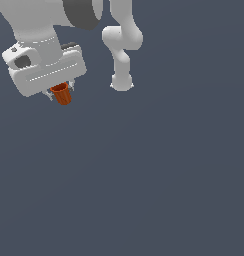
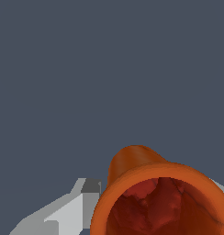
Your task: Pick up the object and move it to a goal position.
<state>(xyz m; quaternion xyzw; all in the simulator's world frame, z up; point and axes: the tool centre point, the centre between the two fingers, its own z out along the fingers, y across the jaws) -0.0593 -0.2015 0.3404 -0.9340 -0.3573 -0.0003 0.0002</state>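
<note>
The gripper [image 1: 60, 93] is clamped on the cup [image 1: 61, 94], held aloft at the exterior view's upper left. No goal marker shows; I'd carry it slowly, keeping the squeeze steady so it doesn't slip.

The cup [image 2: 162, 202] runs off the wrist view's edge, perhaps hiding one finger of the pincer [image 1: 60, 94].
</note>
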